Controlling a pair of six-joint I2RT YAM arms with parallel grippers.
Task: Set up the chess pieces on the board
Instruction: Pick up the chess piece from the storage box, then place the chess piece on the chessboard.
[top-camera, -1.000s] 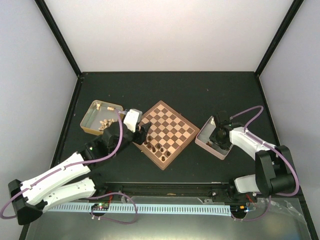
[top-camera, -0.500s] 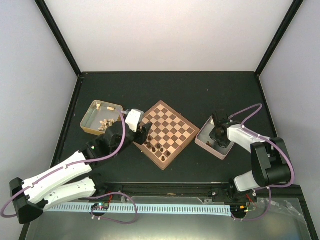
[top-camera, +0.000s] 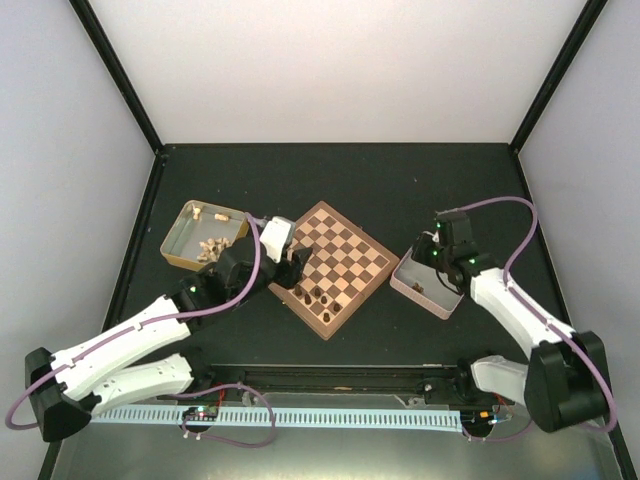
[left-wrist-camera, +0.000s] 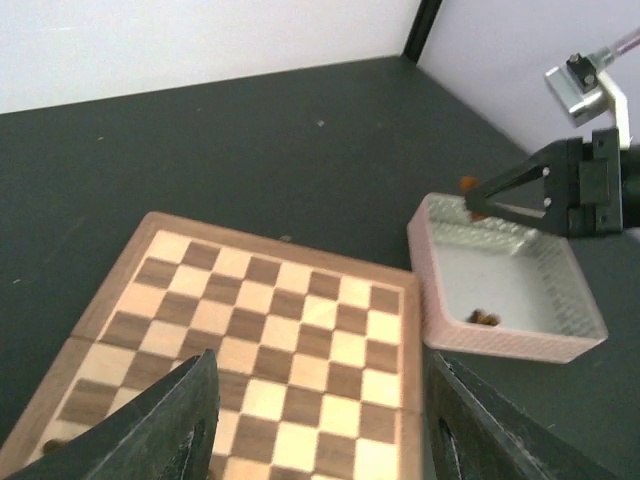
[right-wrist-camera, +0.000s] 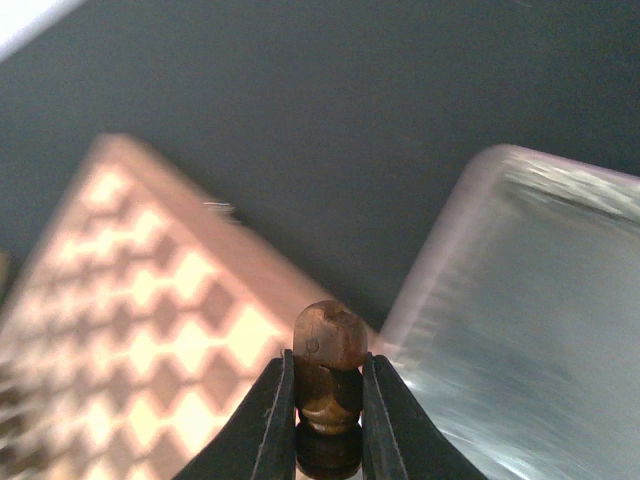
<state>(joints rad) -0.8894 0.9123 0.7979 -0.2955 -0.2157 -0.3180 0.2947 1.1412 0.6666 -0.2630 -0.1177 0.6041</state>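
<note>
Within right end effector (right-wrist-camera: 328, 372), brown chess piece (right-wrist-camera: 329, 340)

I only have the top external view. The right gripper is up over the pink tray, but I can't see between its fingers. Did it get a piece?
Observer: Yes. The right wrist view shows the right gripper shut on a dark brown wooden chess piece with a round head, upright, head above the fingertips.
Operator: Is the left gripper carrying anything?
Observer: No. In the left wrist view the left gripper is open, nothing between its fingers, over the square wooden chessboard.
Operator: Anything left in the tray?
Observer: The left wrist view shows at least one small dark brown piece lying in the shallow pink tray, by the wall nearest that camera.
</note>
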